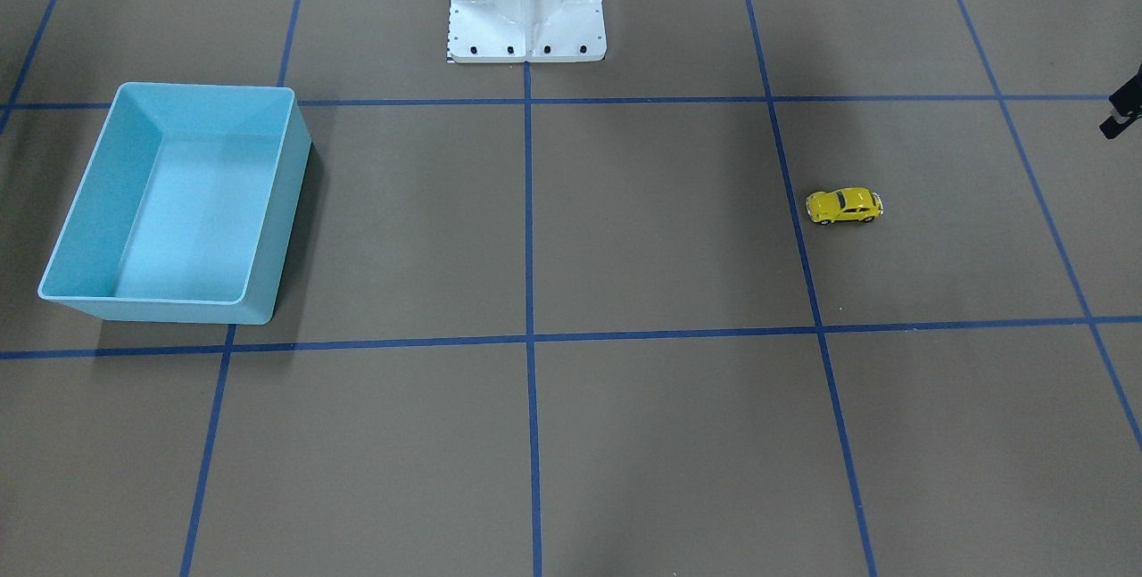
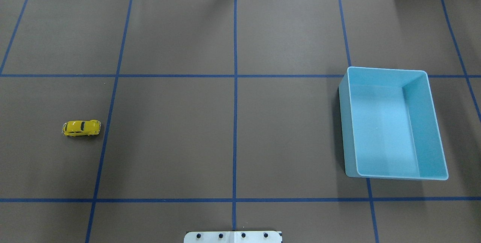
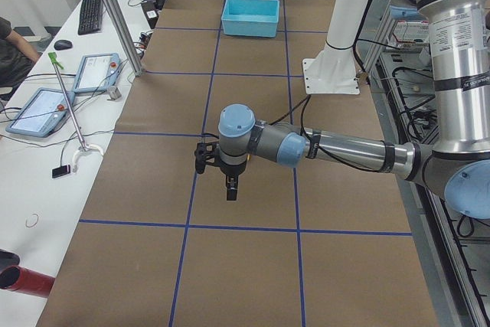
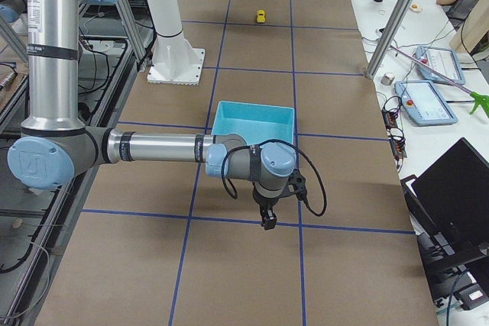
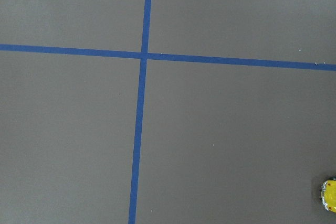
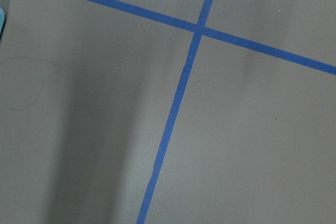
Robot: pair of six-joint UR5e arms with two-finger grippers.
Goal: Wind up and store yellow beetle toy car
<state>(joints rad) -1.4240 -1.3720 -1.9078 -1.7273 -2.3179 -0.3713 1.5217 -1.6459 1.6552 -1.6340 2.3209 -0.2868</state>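
Lying apart from left gripper (image 3: 230,191): car (image 1: 844,205)

Robotics lab, blue-taped grid table (image 2: 169,141), teach pendants (image 3: 40,112), keyboard (image 3: 90,14), white robot pedestal (image 1: 526,2)

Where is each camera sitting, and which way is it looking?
Front-facing: across the table, facing the robot, looking down; white base at top.
Overhead: behind the robot, looking forward and down; the base's edge shows.
Exterior left: table's left end, looking along it; left arm near.
Exterior right: the opposite end; right arm near.
Left wrist: down at the table, yellow car in the corner; no body.
Right wrist: down at crossed tape; no body.
Shared: front-facing and overhead both show car and blue bin.
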